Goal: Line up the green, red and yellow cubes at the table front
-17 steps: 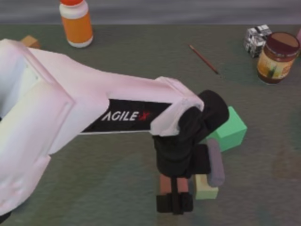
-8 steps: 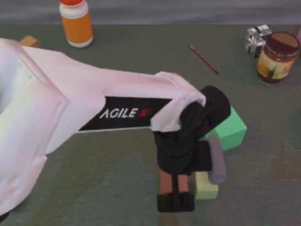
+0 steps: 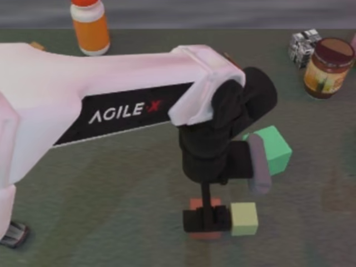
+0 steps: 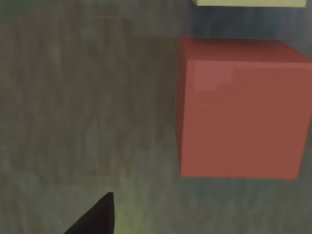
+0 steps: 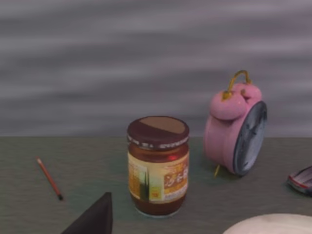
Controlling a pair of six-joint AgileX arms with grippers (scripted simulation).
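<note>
The red cube rests on the table near its front, partly hidden under my left gripper. That gripper hovers above the cube, open and empty. In the left wrist view the red cube lies flat, apart from the one dark fingertip that shows. The yellow cube sits just right of the red one, with a narrow gap between them. Farther back and to the right stands the green cube. My right arm is outside the top view; one fingertip shows in its wrist view.
An orange bottle stands at the back left. At the back right are a brown jar and a black-and-white patterned cube. The right wrist view also shows a pink alarm clock and a red pencil.
My left gripper has let go of the red cube and risen straight above it. The cube stays on the table beside the yellow one, which now shows in full.
</note>
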